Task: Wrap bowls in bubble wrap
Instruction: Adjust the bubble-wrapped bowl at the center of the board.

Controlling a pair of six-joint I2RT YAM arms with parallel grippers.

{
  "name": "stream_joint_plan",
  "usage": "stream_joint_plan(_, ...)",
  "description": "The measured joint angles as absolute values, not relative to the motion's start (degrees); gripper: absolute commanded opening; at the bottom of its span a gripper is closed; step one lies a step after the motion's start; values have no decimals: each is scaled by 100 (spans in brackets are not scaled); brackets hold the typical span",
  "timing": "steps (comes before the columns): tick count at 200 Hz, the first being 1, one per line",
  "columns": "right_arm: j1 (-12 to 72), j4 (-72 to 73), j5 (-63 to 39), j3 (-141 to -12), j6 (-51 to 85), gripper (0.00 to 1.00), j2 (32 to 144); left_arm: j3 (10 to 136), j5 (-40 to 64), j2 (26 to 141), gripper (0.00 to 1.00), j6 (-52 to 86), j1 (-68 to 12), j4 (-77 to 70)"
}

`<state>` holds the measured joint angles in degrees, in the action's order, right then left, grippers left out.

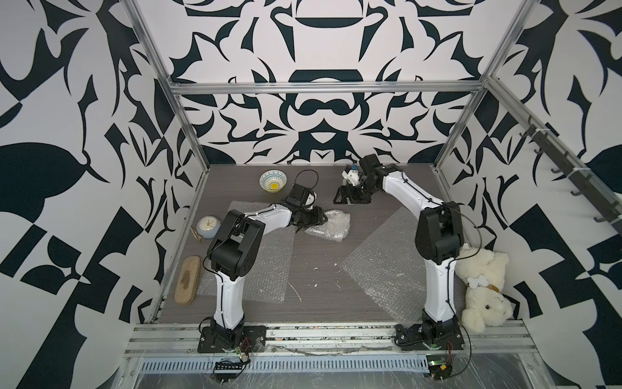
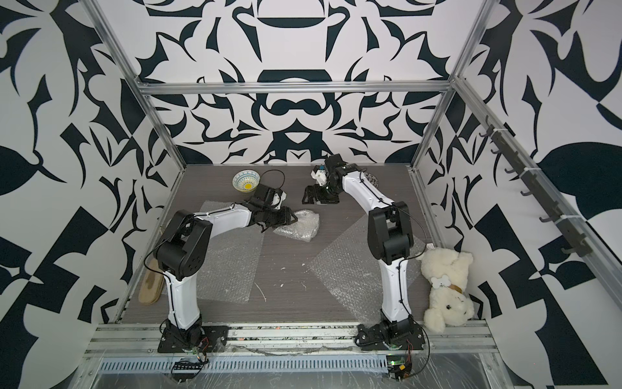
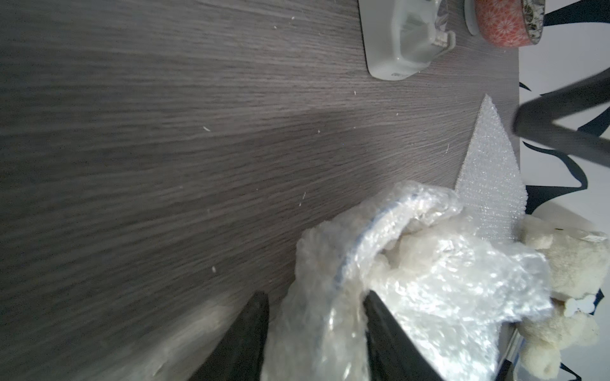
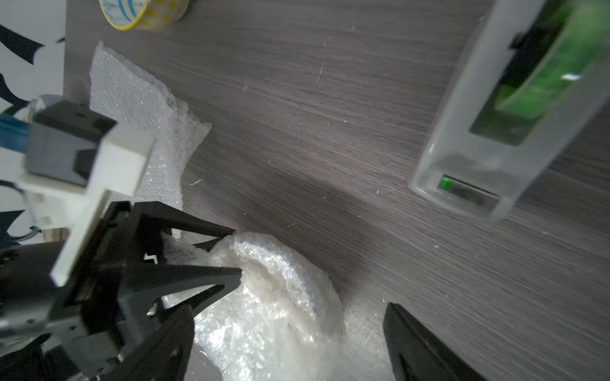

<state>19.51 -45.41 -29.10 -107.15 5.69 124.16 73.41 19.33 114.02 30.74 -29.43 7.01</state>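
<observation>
A bowl bundled in crumpled bubble wrap (image 1: 331, 226) (image 2: 299, 228) lies mid-table; a blue rim (image 3: 363, 237) shows through the film. My left gripper (image 1: 319, 220) (image 3: 317, 330) is shut on the left edge of this bundle, film filling the gap between its fingers (image 4: 236, 252). My right gripper (image 1: 345, 198) (image 4: 293, 343) hangs open just behind and above the bundle, touching nothing. An unwrapped blue-patterned bowl with a yellow centre (image 1: 273, 180) (image 2: 246, 181) stands at the back left. Another bowl (image 2: 372, 178) (image 3: 505, 23) peeks out behind the right arm. Two flat bubble wrap sheets (image 1: 266, 266) (image 1: 380, 266) lie on the table.
A white tape dispenser (image 4: 515, 125) (image 3: 402, 39) with green tape stands near the right gripper. An alarm clock (image 1: 208, 227) and a brown oval pad (image 1: 187, 279) sit at the left edge. A white teddy bear (image 1: 484, 286) lies at the right edge.
</observation>
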Motion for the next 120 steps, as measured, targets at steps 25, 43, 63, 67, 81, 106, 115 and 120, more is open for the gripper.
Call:
stream_joint_plan(25,2099,-4821,-3070,-10901,187,93,12964,7411,1933,11408,49,2974,-2943,825)
stream_joint_plan(43,2202,-5046,-3122,-10940,-16,88,13152,7529,1890,11450,49,2884,-2943,980)
stream_joint_plan(63,2248,-5183,-3164,-10951,-178,76,13172,7647,1914,11544,49,2812,-2941,1070)
stream_joint_plan(67,2252,-5207,-3170,-10954,-163,73,13170,7679,1914,11561,49,2794,-2941,1081)
stream_joint_plan(81,2259,-5247,-3175,-10956,-226,62,13166,7749,1905,11579,49,2735,-2941,1129)
stream_joint_plan(106,2259,-5238,-3146,-10927,-248,42,13150,7846,1870,11592,50,2674,-2941,1245)
stream_joint_plan(115,2259,-5194,-3155,-10875,-250,38,13128,7894,1859,11598,53,2655,-2941,1280)
stream_joint_plan(120,2259,-5151,-3155,-10820,-209,36,13100,7931,1835,11601,53,2652,-2941,1306)
